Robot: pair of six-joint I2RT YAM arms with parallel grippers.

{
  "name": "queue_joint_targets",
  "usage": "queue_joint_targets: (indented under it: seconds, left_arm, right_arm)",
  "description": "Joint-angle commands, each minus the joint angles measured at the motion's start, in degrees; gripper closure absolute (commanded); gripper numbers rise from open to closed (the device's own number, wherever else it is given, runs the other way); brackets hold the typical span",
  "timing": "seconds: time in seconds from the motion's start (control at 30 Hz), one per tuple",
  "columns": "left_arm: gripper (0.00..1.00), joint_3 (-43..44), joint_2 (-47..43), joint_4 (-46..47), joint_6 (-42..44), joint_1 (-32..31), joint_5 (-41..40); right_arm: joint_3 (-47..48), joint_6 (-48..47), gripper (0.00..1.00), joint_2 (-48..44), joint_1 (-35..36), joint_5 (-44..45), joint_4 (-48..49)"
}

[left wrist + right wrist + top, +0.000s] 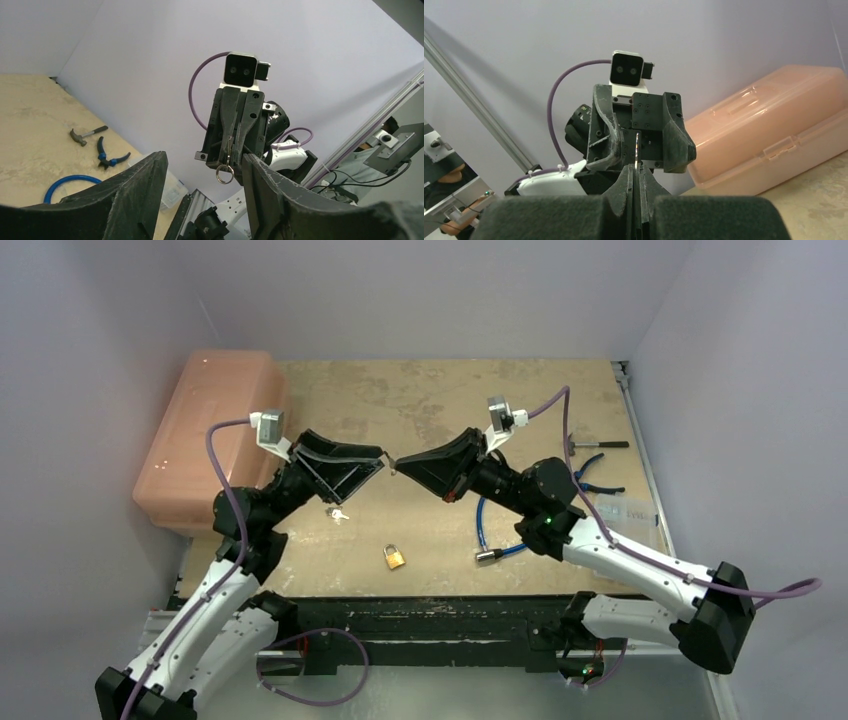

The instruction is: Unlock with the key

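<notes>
nearest the arm bases, the small brass padlock with a steel shackle [395, 558] lies flat on the bare wooden desk [430, 410], between the two arms and untouched. it is too small to tell whether the shackle is shut, and nothing steadies the lock yet. just beyond it, towards the left arm [232, 558], a tiny silvery item [338, 513] rests on the desk; it may be spare keys, but i cannot tell.

above mid-desk the two arms meet tip to tip in the air, well clear of the lock. the right arm [610, 552] has its jaws pressed closed on the thin silver key [637, 146], blade upright and edge-on between them, with its small split ring [224, 168] dangling free below. the left arm's jaws stand open, one on each side of the key and touching none of it. this reads as a hand-over pose: held high so each wrist camera faces the other's jaws, and so the grip can be set for inserting the blade. to my eye the unlocking itself is not begun; the key must come down to the lock, which probably needs the free jaws to hold it.

further off lie a looped blue cable [484, 525], blue-handled pliers [597, 477] and a small hammer [592, 445] on the right. a translucent pink plastic lidded box [210, 440] stands at the far left.
</notes>
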Motion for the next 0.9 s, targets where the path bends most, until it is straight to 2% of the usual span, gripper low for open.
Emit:
queue_joint_targets:
  seconds: [0.0,0.1,0.27,0.43,0.53,0.73,0.87]
  left_arm:
    - [0.39,3.51,-3.24,-8.69,6.84,-0.18,0.32]
    - [0.39,4.82,-4.93,-14.69,10.50,-0.18,-0.20]
    - [0.39,8.05,-7.23,-29.92,19.01,-0.18,-2.36]
    - [0.40,11.03,-7.25,-49.99,26.72,-0.18,-9.88]
    - [0.40,11.98,-6.38,-58.61,29.04,-0.18,-14.28]
    - [0.45,11.05,-2.39,-66.92,29.43,-0.18,-17.62]
    - [0.46,9.72,2.57,-71.88,27.68,-0.18,-17.80]
  right_arm:
    - [-1.24,-1.96,1.00,-3.04,0.00,1.95,-2.52]
    - [-1.66,-2.93,1.00,-4.51,0.00,2.13,-5.59]
    - [-3.54,-4.68,1.00,-8.74,0.00,4.05,-13.27]
    - [-4.34,-5.45,1.00,-12.34,0.01,6.80,-22.62]
    - [-4.47,-5.65,1.00,-13.06,-0.01,6.79,-26.24]
    - [-5.61,-5.63,1.00,-13.59,-0.05,7.43,-29.71]
    - [-6.52,-5.67,1.00,-14.58,-0.01,11.19,-33.02]
